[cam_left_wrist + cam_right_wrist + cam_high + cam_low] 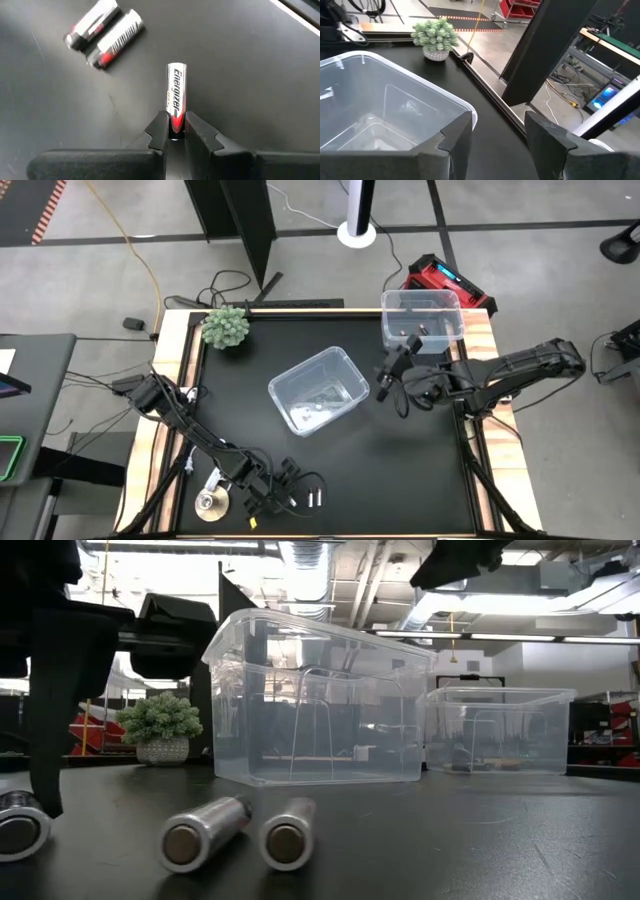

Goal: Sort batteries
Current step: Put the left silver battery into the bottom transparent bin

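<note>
Three batteries on the bench: one in the left end effector, two loose just beside it, all near the bench's front edge, well apart from the middle bin.
Held battery: silver with red band, lying flat on the bench, pinched only at its red end; most of its length sticks out ahead of the fingers.
Left end effector: clenched on that battery's end, down at bench level, front-left of the middle bin.
Right end effector: fingers spread, holding nothing, hovering over the far bin's near rim, right of the middle bin.
Risk one: grip is at the tip, so the battery may pivot or slip out on the lift; a round, smooth body would then roll.
Risk two: the loose pair lies close; a sideways drag could knock them rolling toward the bench edge.
Risk three: a drop from height into the middle bin could bounce it out, or it lands in the wrong bin.
Bins: two, both clear; the middle one looks empty.
Plant: one, back-left of the middle bin.
Disc: one, left of the loose batteries.
</note>
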You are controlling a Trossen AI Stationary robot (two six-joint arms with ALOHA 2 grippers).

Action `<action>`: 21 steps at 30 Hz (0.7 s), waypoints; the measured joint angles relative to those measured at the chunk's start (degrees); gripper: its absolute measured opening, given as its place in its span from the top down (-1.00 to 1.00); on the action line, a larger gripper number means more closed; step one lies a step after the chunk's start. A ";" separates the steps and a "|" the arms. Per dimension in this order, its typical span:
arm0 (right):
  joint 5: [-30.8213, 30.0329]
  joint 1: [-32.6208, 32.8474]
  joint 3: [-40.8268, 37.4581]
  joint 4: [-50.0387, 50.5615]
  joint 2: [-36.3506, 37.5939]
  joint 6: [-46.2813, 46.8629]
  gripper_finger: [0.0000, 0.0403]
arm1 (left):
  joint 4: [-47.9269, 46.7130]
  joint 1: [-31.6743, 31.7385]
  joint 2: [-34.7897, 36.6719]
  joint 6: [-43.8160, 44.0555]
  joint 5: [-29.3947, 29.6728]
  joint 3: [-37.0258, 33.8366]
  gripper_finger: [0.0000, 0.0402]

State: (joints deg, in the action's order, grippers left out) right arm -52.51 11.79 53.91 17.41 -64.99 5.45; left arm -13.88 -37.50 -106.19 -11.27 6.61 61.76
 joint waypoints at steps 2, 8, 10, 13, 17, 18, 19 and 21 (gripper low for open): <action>0.01 0.55 0.00 0.00 0.00 -0.06 0.03 | -0.78 0.00 0.85 -0.02 0.24 -0.13 0.83; 0.00 2.17 0.00 0.02 0.00 -0.13 0.03 | -3.80 0.00 7.32 0.03 7.41 -0.13 0.83; 0.00 3.00 0.00 0.02 0.00 -0.90 0.03 | -4.26 0.10 10.34 -0.18 11.07 -0.13 0.83; 0.00 4.47 0.00 0.02 0.00 -1.62 0.03 | -3.37 1.08 15.38 -0.93 16.04 -0.11 0.83; 0.00 7.04 0.00 -0.02 0.00 -2.10 0.03 | -3.46 4.79 21.90 0.40 24.25 -0.11 0.84; 0.00 7.85 0.00 -0.07 0.00 -2.32 0.03 | -3.32 6.22 23.41 1.02 26.17 -0.11 0.84; 0.08 8.69 0.00 -0.10 0.00 -2.40 0.03 | -3.15 7.89 24.77 1.85 27.56 -0.09 0.84; 0.14 10.46 0.00 -0.13 0.00 -2.44 0.03 | -3.30 11.69 26.90 3.70 28.17 -0.04 0.84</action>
State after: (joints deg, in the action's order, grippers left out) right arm -52.37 22.25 53.91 17.28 -64.99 3.02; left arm -17.18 -25.80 -79.29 -7.56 34.79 61.71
